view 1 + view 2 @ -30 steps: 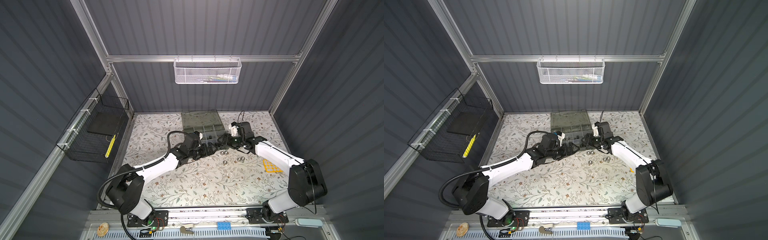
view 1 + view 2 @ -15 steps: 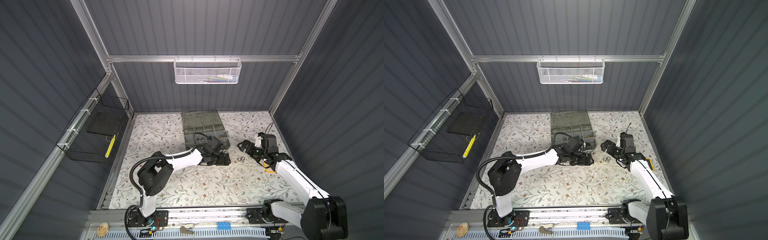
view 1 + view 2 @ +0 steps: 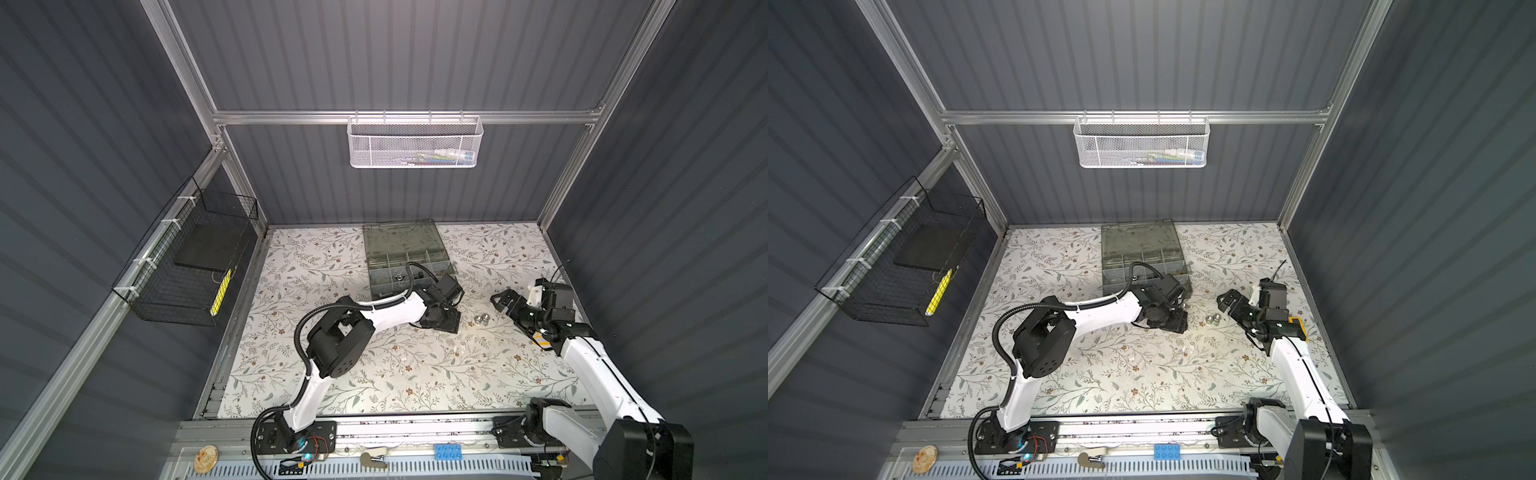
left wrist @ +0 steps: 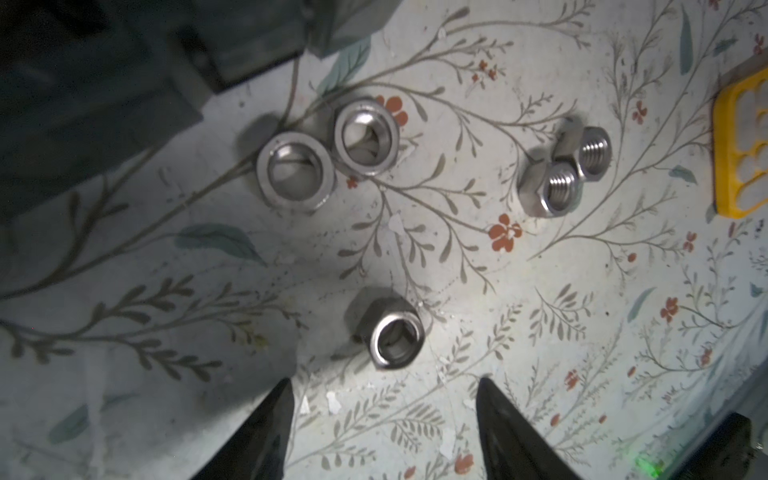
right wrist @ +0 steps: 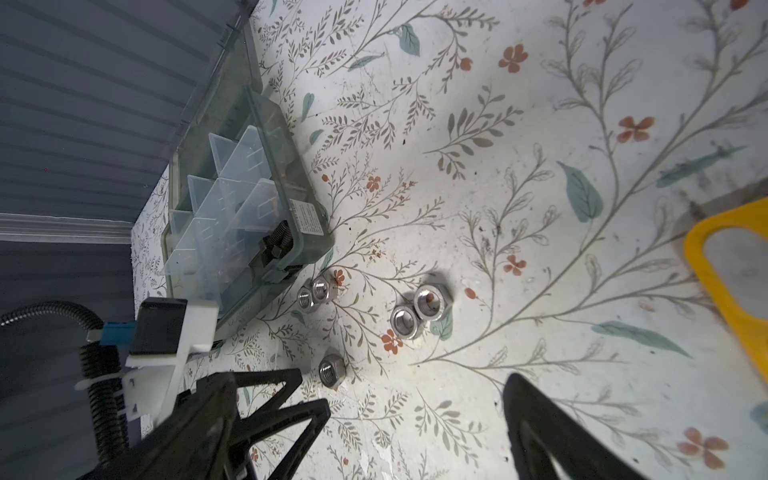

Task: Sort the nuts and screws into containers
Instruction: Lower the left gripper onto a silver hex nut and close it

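Observation:
Several silver nuts lie loose on the floral cloth in front of the open organiser case point(image 3: 399, 245) point(image 5: 249, 199). One hex nut point(image 4: 390, 332) point(image 5: 331, 371) sits just beyond the tips of my left gripper point(image 4: 384, 386) point(image 3: 446, 322), which is open with only cloth between its fingers. Farther on are two flat ring nuts point(image 4: 295, 174) and two hex nuts point(image 4: 548, 191). A dark screw point(image 5: 276, 243) lies in a corner container of the case. My right gripper point(image 5: 365, 378) point(image 3: 500, 300) hangs wide open and empty to the right of the nuts point(image 3: 481, 320).
A yellow plastic piece point(image 4: 744, 145) point(image 5: 739, 282) lies on the cloth by the right arm. The left arm's wrist camera mount point(image 5: 166, 332) is well to the left of my right gripper. A white mesh basket point(image 3: 415, 143) hangs on the back wall, a black wire basket point(image 3: 195, 266) on the left wall.
Both grippers have left the organiser case. The left one came down to the cloth in front of it, by the loose nuts. The right one pulled back to the right and opened wide.

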### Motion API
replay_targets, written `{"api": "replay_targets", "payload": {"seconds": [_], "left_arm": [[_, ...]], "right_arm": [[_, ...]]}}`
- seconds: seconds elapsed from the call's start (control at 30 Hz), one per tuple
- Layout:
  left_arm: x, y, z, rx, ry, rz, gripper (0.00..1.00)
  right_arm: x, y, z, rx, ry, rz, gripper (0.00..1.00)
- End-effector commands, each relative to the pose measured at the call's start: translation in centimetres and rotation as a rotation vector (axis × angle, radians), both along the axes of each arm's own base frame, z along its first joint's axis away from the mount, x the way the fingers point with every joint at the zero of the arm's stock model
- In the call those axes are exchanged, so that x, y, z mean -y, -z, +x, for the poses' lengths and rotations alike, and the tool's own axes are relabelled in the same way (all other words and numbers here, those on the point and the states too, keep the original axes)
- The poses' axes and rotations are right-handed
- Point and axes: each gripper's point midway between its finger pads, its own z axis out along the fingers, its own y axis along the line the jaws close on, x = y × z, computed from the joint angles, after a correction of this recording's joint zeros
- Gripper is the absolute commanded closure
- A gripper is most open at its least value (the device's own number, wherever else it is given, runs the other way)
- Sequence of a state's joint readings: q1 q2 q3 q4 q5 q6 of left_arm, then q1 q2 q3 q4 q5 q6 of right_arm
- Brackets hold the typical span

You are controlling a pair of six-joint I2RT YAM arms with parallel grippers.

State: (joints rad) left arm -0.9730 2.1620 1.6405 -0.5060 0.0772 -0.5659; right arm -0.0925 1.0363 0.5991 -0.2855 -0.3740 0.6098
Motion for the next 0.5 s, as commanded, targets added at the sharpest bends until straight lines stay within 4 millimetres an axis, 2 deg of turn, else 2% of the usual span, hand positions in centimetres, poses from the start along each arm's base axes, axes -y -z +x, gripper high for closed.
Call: {"api": "replay_targets", "payload": {"seconds": [0.0, 0.2, 0.47], "left_arm": [[-0.44, 0.55, 0.0, 0.053, 0.083, 0.089, 0.31], [0.16, 0.64, 0.18, 0.081, 0.163, 0.105, 0.32], [0.31, 0.95, 0.29, 0.128, 0.257, 0.13, 0.39]], "right_arm": [[-0.36, 0.39, -0.32, -0.011, -0.017, 0.029, 0.01], [-0.12, 0.25, -0.33, -0.006, -0.008, 0.028, 0.01], [-0.14, 0.38, -0.22, -0.01, -0.005, 0.038, 0.01]]}}
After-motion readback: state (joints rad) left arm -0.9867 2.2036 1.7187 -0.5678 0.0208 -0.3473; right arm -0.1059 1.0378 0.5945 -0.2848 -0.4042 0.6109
